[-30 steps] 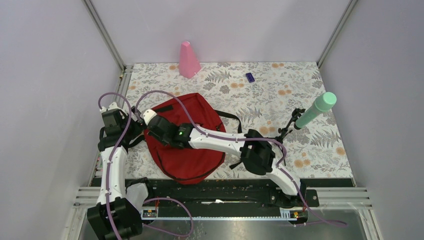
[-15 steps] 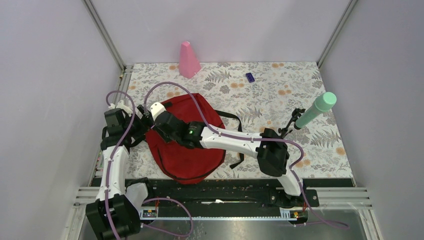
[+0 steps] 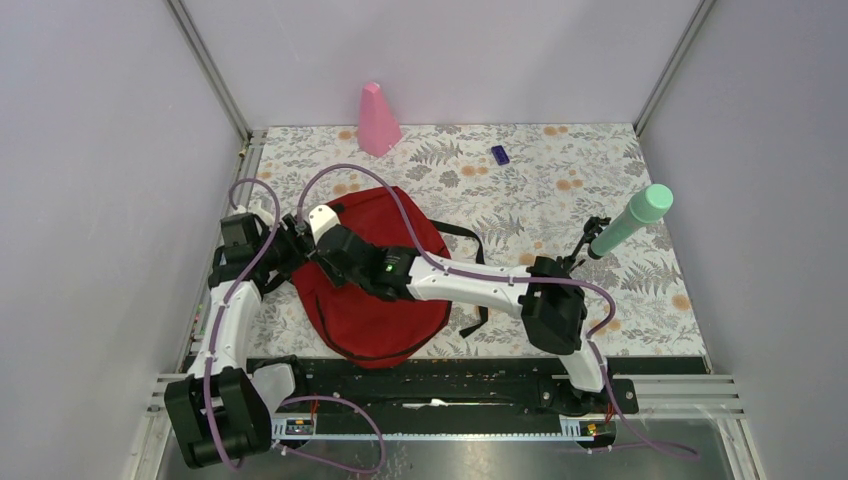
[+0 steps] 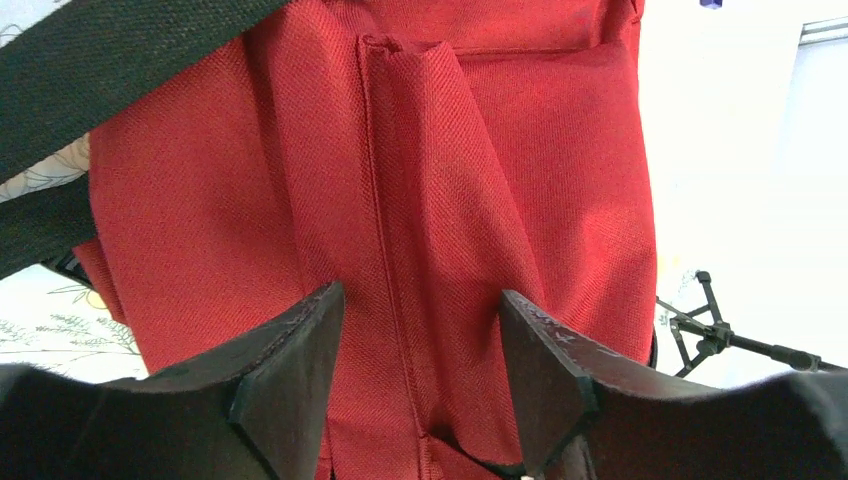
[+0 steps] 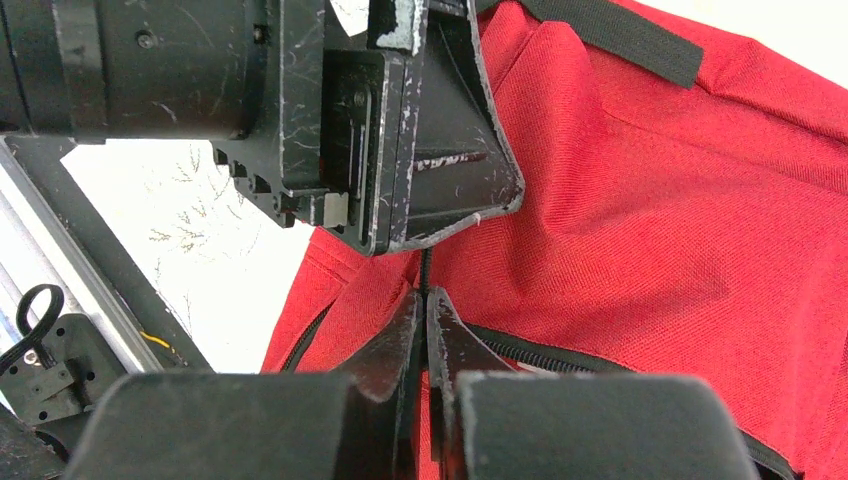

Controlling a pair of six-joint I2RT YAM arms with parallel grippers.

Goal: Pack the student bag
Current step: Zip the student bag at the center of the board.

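The right gripper point(image 5: 423, 300) is pressed together on a thin black cord point(image 5: 426, 268), probably a zipper pull, at the left side of the student bag point(image 3: 385, 322). The left gripper point(image 4: 420, 295) stands spread, astride a raised fold of the red cloth. The bag is dark red woven fabric with black straps and zipper trim, and it lies flat near the worktop's point(image 3: 560, 200) near-left corner. The worktop bears a fern-and-flower print. A pink cone point(image 3: 377, 120) stands at its far edge, with pale lilac walls around.

At the dark red fabric backpack's point(image 3: 385, 320) left edge, the left gripper's point(image 4: 420, 296) jaws stand parted; the right gripper point(image 5: 424, 302) pinches a thin black cord point(image 5: 425, 268).
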